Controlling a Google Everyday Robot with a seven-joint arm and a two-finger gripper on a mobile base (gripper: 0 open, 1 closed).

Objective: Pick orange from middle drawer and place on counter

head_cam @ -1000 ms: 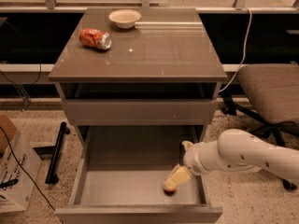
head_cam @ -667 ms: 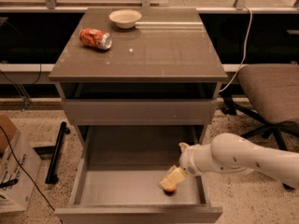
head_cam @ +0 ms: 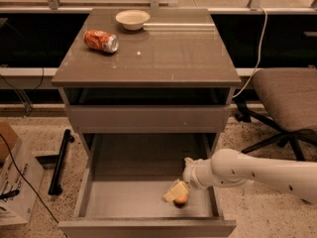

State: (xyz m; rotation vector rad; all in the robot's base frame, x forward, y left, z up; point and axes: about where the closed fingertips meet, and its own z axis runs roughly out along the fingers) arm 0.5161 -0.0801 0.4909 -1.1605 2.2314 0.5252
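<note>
In the middle drawer, the gripper meets the orange, grasp untellable; probably firm, smooth, roll-prone, so pinch its widest girth.

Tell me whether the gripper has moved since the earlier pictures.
Yes: the gripper, down in the middle drawer, has shifted down and slightly left, away from its right wall.

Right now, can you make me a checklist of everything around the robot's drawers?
Surface: counter holds only clutter, no orange.
Job's things: orange in the open middle drawer, front right.
Clutter: crushed can and bowl on the counter.
Grippers: gripper inside the drawer, down at the orange.
Cables: white cable behind the right side; black cable on the floor, left.
Surroundings: chair right, cardboard box left.
</note>
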